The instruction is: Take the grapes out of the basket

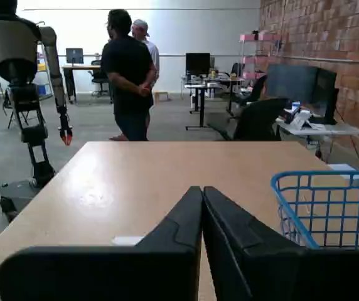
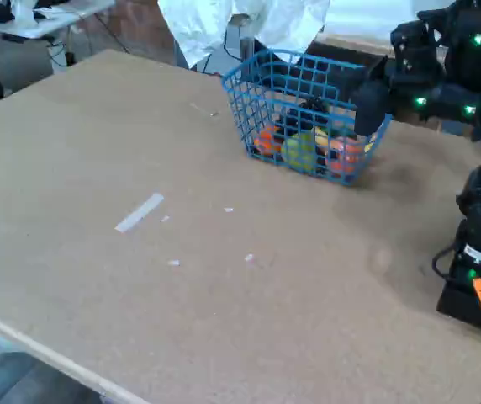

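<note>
Wrist view: tool (image 1: 202, 194) fingers pressed together, no gap, holding nothing, hovering over the worktop (image 1: 135, 182). Basket (image 1: 330, 210) just beside it at 3 o'clock, rim level with the fingertips. Fixed view: tool (image 2: 372, 108) sits at the basket's (image 2: 257, 105) 3 o'clock side, near its rim. Grapes (image 2: 311, 108) inside the basket toward its far side, above orange fruits (image 2: 267, 140) and a yellow-green fruit (image 2: 301, 151). Wide bare worktop from 6 to 10 o'clock, one tape strip (image 2: 139, 212). No readable writing.
</note>
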### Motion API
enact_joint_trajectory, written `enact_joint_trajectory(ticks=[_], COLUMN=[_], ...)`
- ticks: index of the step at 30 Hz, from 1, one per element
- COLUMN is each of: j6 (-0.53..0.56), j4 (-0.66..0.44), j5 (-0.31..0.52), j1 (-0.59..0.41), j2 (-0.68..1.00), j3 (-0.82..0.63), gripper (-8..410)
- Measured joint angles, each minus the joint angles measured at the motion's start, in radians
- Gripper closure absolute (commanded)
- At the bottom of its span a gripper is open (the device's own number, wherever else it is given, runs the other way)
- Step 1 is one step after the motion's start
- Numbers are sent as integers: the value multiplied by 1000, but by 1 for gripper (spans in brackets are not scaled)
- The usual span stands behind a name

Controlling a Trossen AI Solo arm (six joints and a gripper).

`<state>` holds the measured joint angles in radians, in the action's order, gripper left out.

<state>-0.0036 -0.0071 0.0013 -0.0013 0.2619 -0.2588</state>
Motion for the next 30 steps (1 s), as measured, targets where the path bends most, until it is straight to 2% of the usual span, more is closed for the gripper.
enact_joint_trajectory(ticks=[30], j6=[-1], j4=[13], j5=[0], j1=[1], j2=[0], j3=[0], gripper=[402])
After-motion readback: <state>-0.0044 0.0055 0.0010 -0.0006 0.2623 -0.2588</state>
